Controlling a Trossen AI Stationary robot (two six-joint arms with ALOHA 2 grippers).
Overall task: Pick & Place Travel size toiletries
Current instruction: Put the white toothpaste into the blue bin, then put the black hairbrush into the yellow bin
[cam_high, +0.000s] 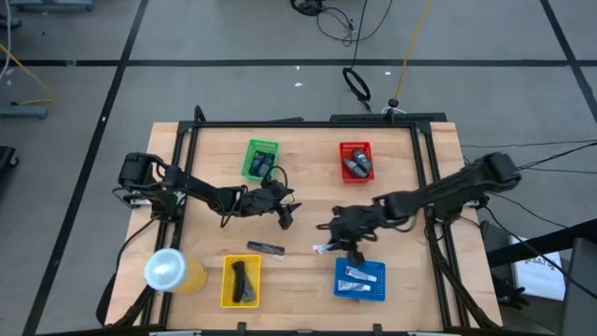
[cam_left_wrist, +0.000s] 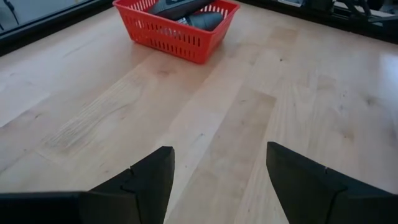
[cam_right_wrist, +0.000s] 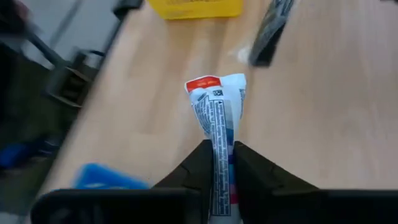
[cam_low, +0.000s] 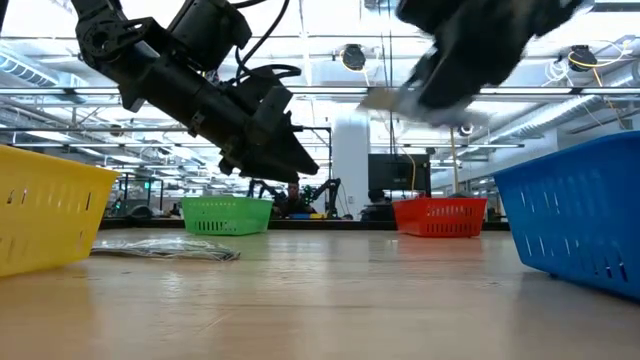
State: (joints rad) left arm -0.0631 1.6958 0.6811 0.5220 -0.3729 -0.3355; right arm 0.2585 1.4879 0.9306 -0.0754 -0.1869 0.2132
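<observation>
We see a grey floor (cam_high: 233, 37) crossed by dark seam lines, with loose black cables (cam_high: 340, 19) and a yellow cord (cam_high: 408, 47) lying beyond the wooden table (cam_high: 308, 163). Across the table we look into a bright hall: a white column (cam_low: 351, 160), ceiling pipes (cam_low: 330, 92), dark monitors (cam_low: 395, 172).
</observation>
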